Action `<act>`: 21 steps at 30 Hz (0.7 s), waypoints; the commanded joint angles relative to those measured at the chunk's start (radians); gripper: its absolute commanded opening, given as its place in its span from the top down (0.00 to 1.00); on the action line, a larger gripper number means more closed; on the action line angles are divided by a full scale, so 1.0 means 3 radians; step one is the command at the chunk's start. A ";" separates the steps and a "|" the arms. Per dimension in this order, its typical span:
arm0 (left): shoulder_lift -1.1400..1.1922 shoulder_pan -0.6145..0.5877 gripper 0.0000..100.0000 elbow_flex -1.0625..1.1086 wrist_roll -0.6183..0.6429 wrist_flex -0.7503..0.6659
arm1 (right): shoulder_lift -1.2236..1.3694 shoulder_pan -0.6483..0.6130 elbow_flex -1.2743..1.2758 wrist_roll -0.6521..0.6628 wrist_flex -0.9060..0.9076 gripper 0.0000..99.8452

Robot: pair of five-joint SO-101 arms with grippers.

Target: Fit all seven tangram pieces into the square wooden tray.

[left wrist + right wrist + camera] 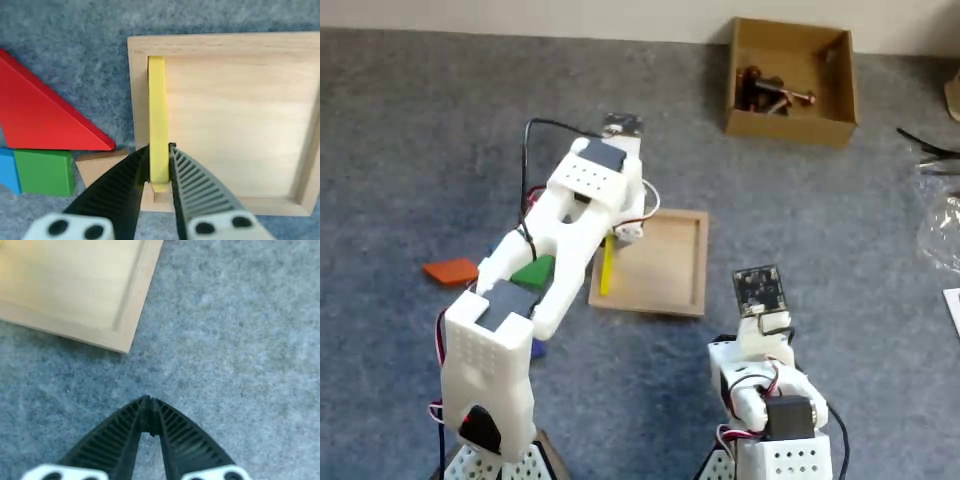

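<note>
Between the left fingers (120,190), a thin yellow piece (156,100) clamped on edge.
It stands inside the square wooden tray (225,44), against its rim; a glossy red triangle (45,115) and green block (42,172) lie outside the black finger. Ribbed right fingers (125,435) pressed together, empty, over fuzzy grey tabletop (240,340).

No readable text, label, number or sign is showing anywhere: nothing legible is appearing on the wooden tray (700,262), the yellow piece (157,110) or the cardboard box (788,128).
</note>
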 commanded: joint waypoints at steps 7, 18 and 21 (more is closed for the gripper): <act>-0.0192 -0.0125 0.99 -0.0018 0.0000 0.0056 | -0.0028 -0.0033 0.0391 -0.0026 -0.0059 0.99; -0.0192 0.0202 0.99 -0.0018 -0.0353 0.0046 | -0.0028 -0.0033 0.0391 -0.0026 -0.0059 0.99; -0.0192 0.0187 0.99 -0.0018 -0.0353 0.0046 | -0.0028 -0.0033 0.0391 -0.0026 -0.0059 0.99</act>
